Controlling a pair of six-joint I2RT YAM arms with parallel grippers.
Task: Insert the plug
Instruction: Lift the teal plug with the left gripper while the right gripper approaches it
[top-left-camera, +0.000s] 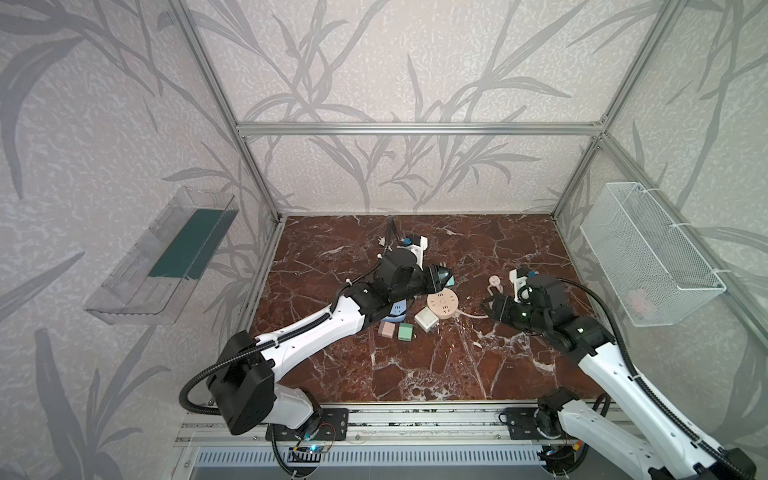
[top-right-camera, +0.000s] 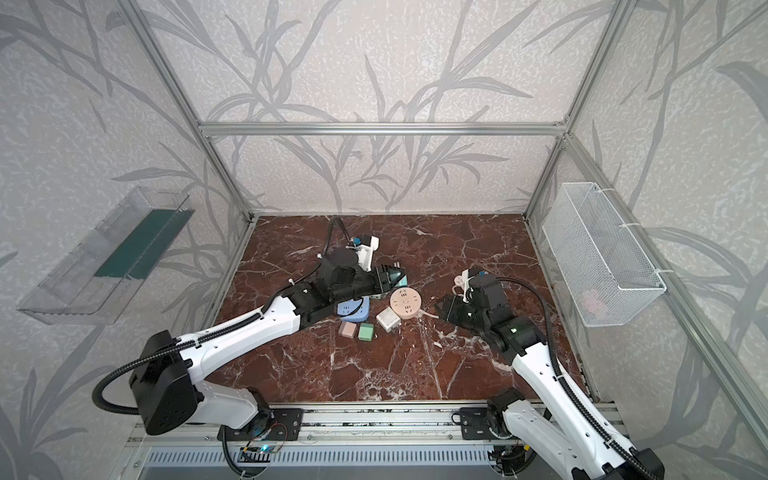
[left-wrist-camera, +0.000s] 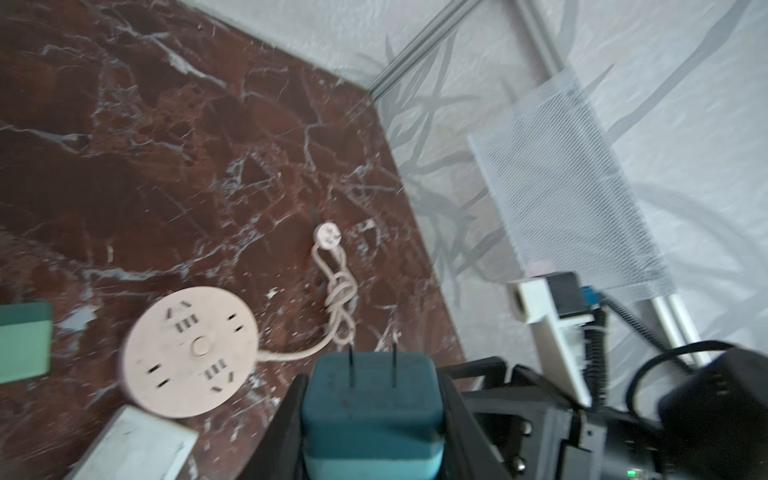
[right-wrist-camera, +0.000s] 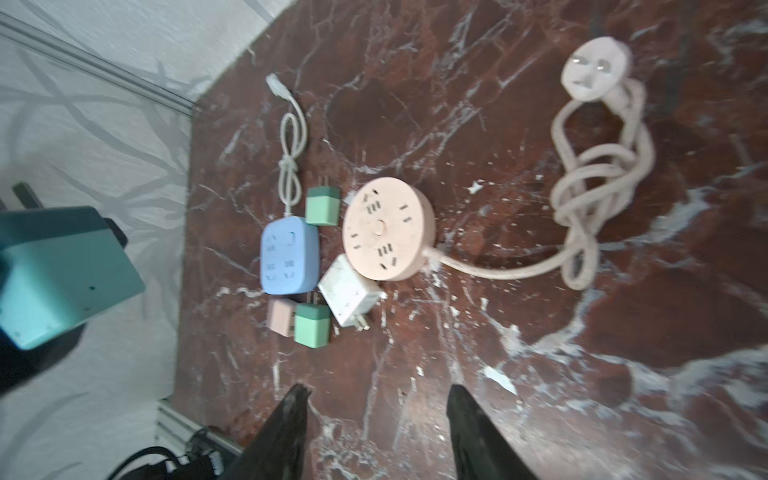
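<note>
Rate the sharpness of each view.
Left wrist view: motion-smeared, the round pink socket hub and white mesh basket soft. Right wrist view: mildly blurred, the near teal two-pin plug soft too. Both top views: sharp, evenly lit across the red marble tabletop.

Socket units, two: one round pink hub (right-wrist-camera: 388, 228), one blue cube (right-wrist-camera: 289, 255). Plug adapters, five: two green adapters (right-wrist-camera: 323, 205) (right-wrist-camera: 312, 324), one pink adapter (right-wrist-camera: 280, 318), one white adapter (right-wrist-camera: 349, 297), one teal adapter (left-wrist-camera: 372, 411). Cords (right-wrist-camera: 582, 178) (right-wrist-camera: 291, 137), two. Wall bins, two: one clear tray (top-left-camera: 124, 291), one wire basket (top-left-camera: 648, 257). Robot arms (top-left-camera: 316, 328) (top-left-camera: 615, 374), two.
</note>
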